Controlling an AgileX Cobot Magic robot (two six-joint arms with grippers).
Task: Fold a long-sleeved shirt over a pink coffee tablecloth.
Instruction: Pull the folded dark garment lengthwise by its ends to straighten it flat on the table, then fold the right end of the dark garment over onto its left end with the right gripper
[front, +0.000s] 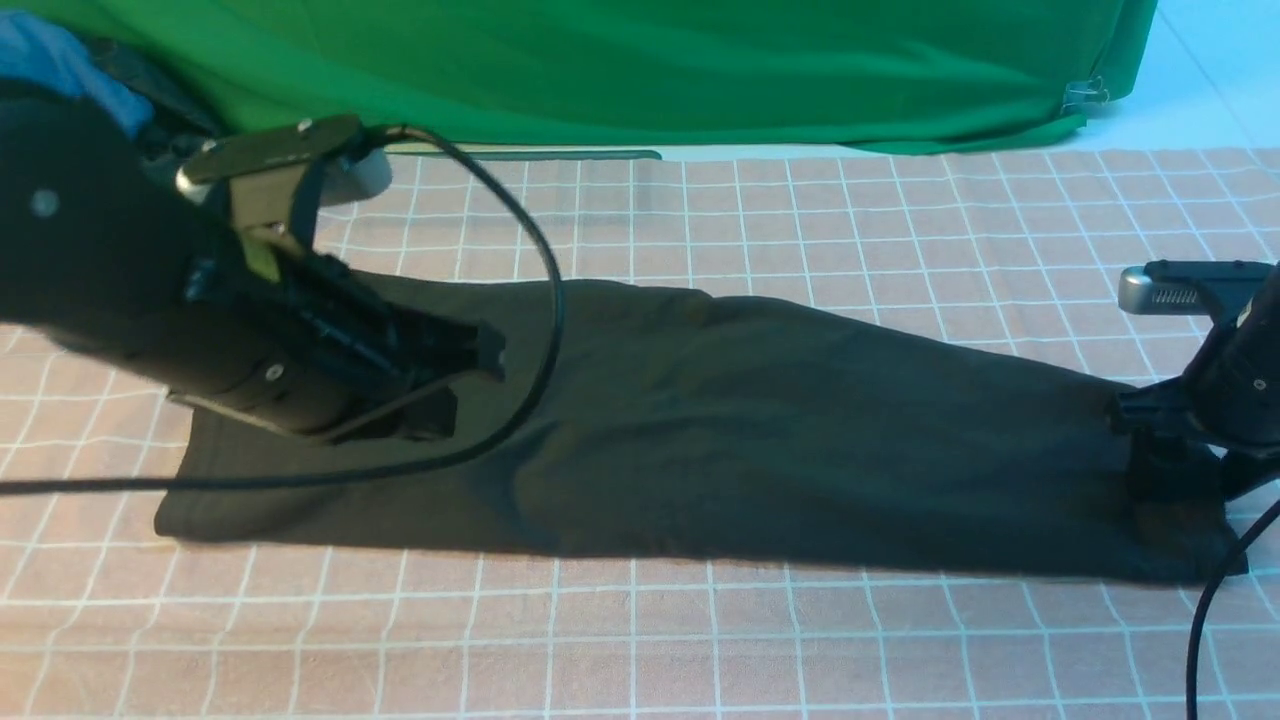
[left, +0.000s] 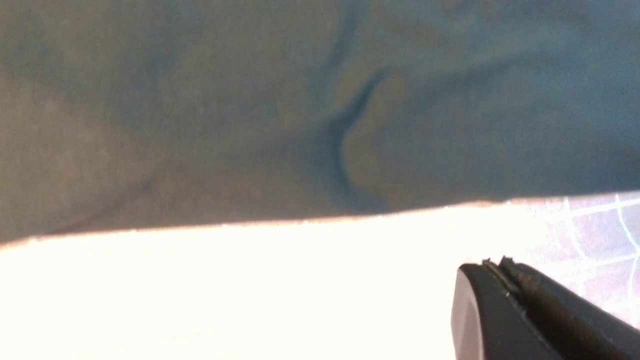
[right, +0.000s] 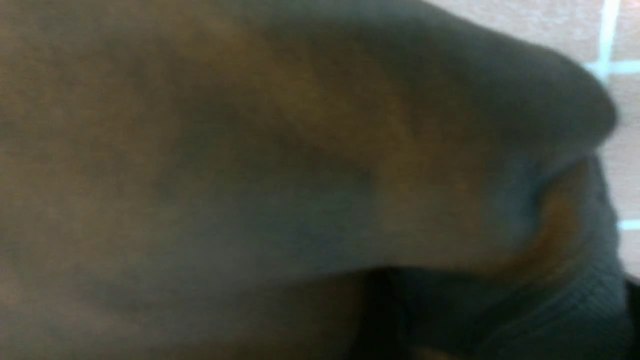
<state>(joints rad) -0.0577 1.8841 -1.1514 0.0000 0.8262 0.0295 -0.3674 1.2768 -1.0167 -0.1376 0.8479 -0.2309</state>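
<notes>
Shirt (front: 750, 430) lies as a long strip running left-to-right on the pink cloth (front: 800, 220), left gripper (front: 490, 350) pressed shut hovering over its left part, right gripper (front: 1170, 470) down at its right end, can't tell if pinching.

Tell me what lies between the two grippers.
In the front view, the shirt spans the stretch from the left gripper to the right gripper, lying flat on the tablecloth. A cable loops over it near the left gripper.
</notes>
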